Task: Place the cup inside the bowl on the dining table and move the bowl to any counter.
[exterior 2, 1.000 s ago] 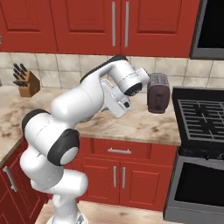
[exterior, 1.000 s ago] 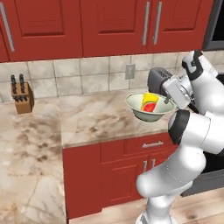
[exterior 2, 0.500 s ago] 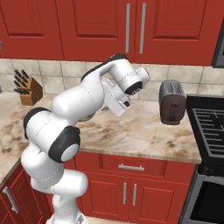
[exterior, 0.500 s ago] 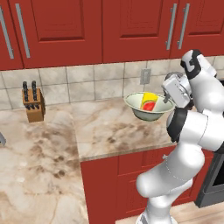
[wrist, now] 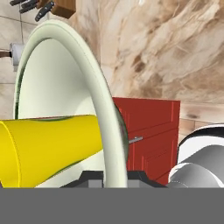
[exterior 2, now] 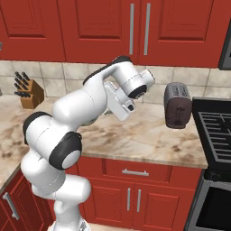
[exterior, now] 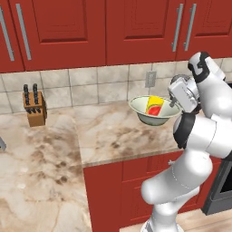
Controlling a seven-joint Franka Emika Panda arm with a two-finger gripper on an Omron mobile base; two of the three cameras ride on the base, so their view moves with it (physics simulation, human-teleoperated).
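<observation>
hanging above the counter (exterior: pixel 118 136), clear of its surface, the bowl (exterior: pixel 152 114) is clamped by its rim in the nearly closed pincer (exterior: pixel 174 105). the cup (exterior: pixel 155 106) is carried inside it, leaning against the wall.

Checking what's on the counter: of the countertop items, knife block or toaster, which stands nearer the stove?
The toaster, the dark silver-sided box right beside the stove. The wooden knife block stands far off at the counter's other end.
</observation>
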